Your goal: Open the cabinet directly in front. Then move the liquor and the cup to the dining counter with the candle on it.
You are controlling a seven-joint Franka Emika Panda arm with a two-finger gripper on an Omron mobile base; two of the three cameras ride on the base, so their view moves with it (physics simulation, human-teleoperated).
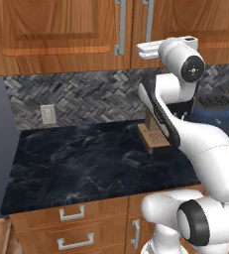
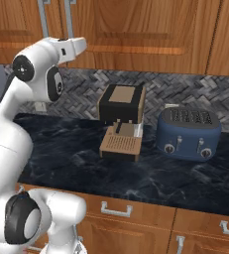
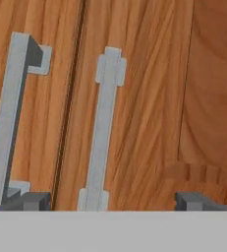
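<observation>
Cabinet (image 3: pixel 149 98) doors both shut, so I'm on step one: get the door open. Gripper (image 3: pixel 112 199) is released, jaws spread wide, nothing between them. In the hand view the right door handle (image 3: pixel 104 133) sits between the two fingertips (image 3: pixel 34 201), slightly left of centre; the left door handle (image 3: pixel 9 118) is just beside the left tip, across the seam.

From the left base view the hand is up at the bottom of the doors, close to the handles (image 1: pixel 120 27).

My plan: nudge a touch so the right handle is centred, push in until the bar is well inside the jaws, then clamp. Watch that the left tip doesn't snag the other handle. Pull along the door's arc, not straight back, or the grip will slip.

Liquor and cup presumably behind the doors, can't confirm. Coffee machine (image 2: pixel 122 121) and toaster (image 2: pixel 189 133) on the counter (image 2: pixel 71 158) below, well clear of the door swing
</observation>
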